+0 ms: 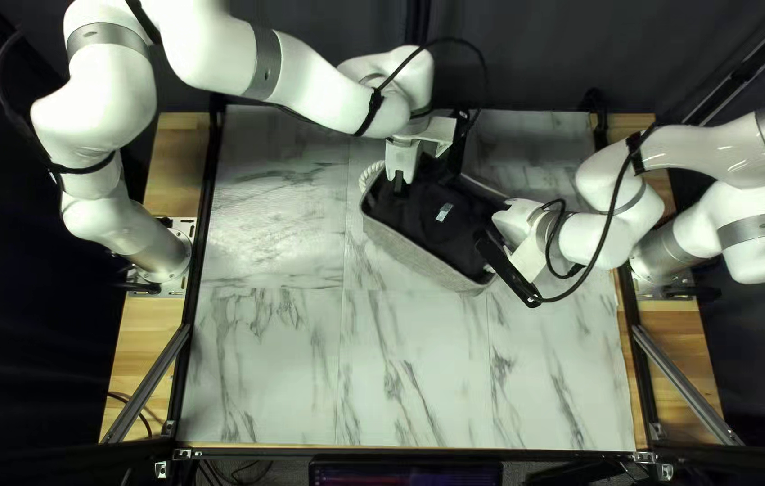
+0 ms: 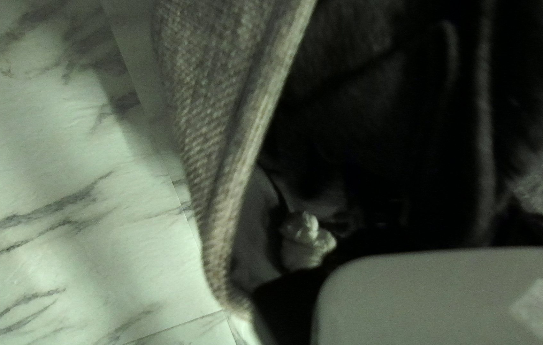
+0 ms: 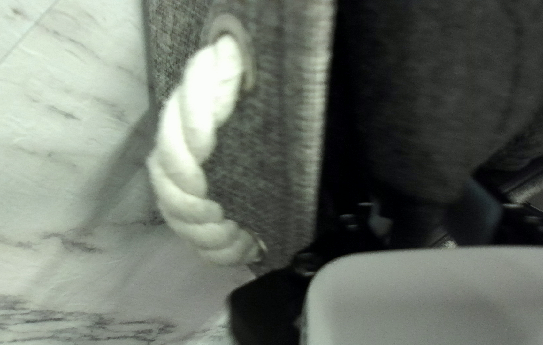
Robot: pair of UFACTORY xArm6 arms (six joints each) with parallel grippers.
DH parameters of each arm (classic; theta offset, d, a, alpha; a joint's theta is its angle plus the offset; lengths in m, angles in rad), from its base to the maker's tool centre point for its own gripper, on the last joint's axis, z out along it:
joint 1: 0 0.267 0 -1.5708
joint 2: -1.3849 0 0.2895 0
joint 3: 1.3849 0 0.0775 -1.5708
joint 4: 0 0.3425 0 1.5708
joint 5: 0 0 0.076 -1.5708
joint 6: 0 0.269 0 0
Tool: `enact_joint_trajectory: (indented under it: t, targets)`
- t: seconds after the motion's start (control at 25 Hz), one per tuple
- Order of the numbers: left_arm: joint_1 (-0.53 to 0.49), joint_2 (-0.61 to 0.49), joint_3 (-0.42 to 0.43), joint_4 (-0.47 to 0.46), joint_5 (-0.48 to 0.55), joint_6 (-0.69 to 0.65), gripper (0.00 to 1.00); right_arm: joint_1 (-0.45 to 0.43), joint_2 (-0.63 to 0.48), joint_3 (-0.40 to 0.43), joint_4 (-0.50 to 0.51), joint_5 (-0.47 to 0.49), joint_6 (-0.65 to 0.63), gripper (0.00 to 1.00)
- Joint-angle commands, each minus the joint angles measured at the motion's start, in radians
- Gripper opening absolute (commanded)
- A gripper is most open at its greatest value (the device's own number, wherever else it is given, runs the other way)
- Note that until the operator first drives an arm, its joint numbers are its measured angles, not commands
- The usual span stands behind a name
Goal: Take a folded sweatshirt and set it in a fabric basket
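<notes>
Your left pincer and right pincer — can't tell openness or hold — may, if snagged, drag out the black cloth sweatshirt.

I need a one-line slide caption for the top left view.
Left arm and right arm reach in over the gray fabric basket, with the dark sweatshirt inside.

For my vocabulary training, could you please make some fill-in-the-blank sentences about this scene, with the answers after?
The dark sweatshirt lies within the fabric ____.
In the right wrist view, the rope handle is coloured ____.
The tabletop has a ____ pattern.

Missing words: basket; white; marble.
</notes>
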Motion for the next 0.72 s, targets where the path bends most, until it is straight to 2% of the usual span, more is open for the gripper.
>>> enact_joint_trajectory:
  t: [0.04,0.24,0.52,0.72]
  targets:
    - [-0.017,-0.063,0.002,0.029,0.046,-0.026,1.0,0.038,-0.046,-0.03,0.045,0.08,-0.038,1.0]
    - [-0.043,-0.146,0.04,0.059,0.068,-0.054,1.0,0.076,-0.103,-0.039,0.021,0.146,-0.019,1.0]
    - [-0.074,-0.311,0.172,0.098,0.066,-0.094,1.0,0.095,-0.203,0.003,-0.027,0.172,0.016,1.0]
    - [-0.114,-0.436,0.288,0.126,0.059,-0.149,1.0,0.035,-0.343,0.055,0.032,0.151,-0.081,1.0]
